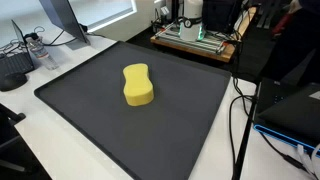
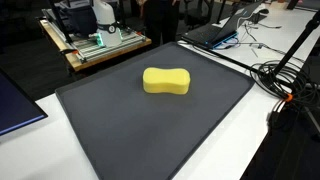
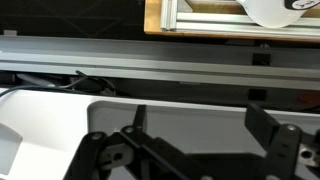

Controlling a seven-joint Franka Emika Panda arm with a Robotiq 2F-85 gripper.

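Observation:
A yellow peanut-shaped sponge (image 1: 138,85) lies on a dark grey mat (image 1: 90,110); in the second exterior view the sponge (image 2: 166,81) sits near the middle of the mat (image 2: 120,130). The arm's white base shows in both exterior views. In the wrist view my gripper (image 3: 198,118) stands open, its two dark fingers (image 3: 262,122) wide apart with nothing between them. It looks across the mat's far edge toward a metal rail. The sponge is not in the wrist view.
A wooden cart with equipment (image 1: 195,38) stands beyond the mat, also seen from another angle (image 2: 95,40). Cables (image 1: 240,110) run along one side of the mat. A laptop (image 2: 215,32) and more cables (image 2: 285,80) lie near the other corner. A monitor (image 1: 60,20) stands at the back.

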